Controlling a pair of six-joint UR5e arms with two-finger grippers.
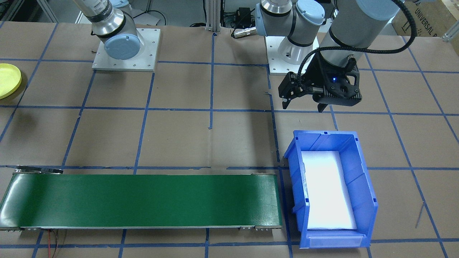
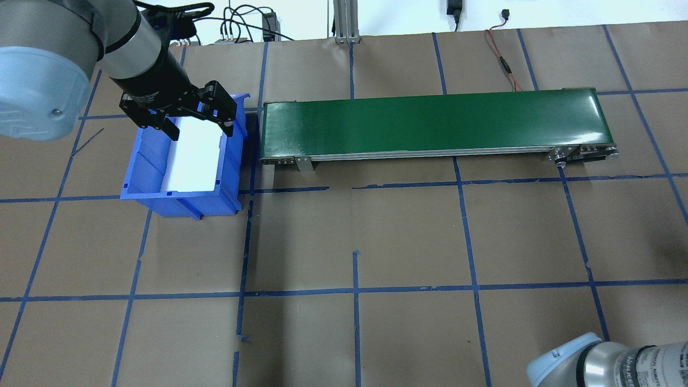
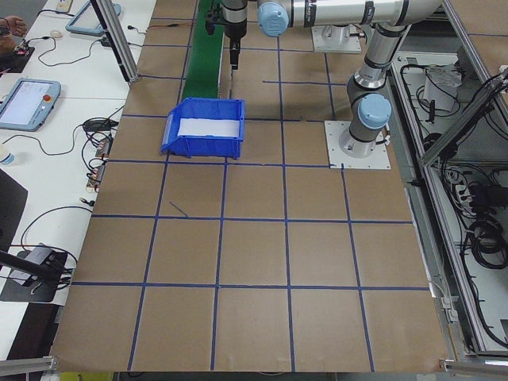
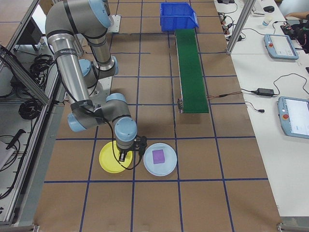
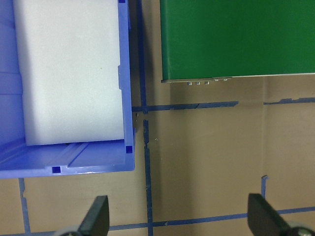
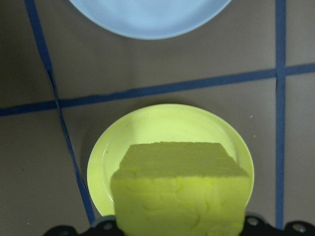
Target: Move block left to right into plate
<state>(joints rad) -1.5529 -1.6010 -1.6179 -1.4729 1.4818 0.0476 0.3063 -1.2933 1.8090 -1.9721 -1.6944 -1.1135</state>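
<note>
Right gripper (image 6: 179, 228) is clamping yellow block (image 6: 179, 189) above yellow plate (image 6: 147, 128); left gripper (image 5: 179, 219) is hovering, fingers spread (beside blue bin (image 5: 74, 157)).

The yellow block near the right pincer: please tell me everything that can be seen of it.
The yellow block is pale yellow-green with a rough, porous, foam-like surface and a flat rectangular top. In the right wrist view it fills the lower middle, sitting between the right pincer fingers, which appear shut on it. It hangs directly above the yellow plate, not yet resting on it as far as can be told. Its lower part is out of frame. In the right side view the block is hidden.
</note>
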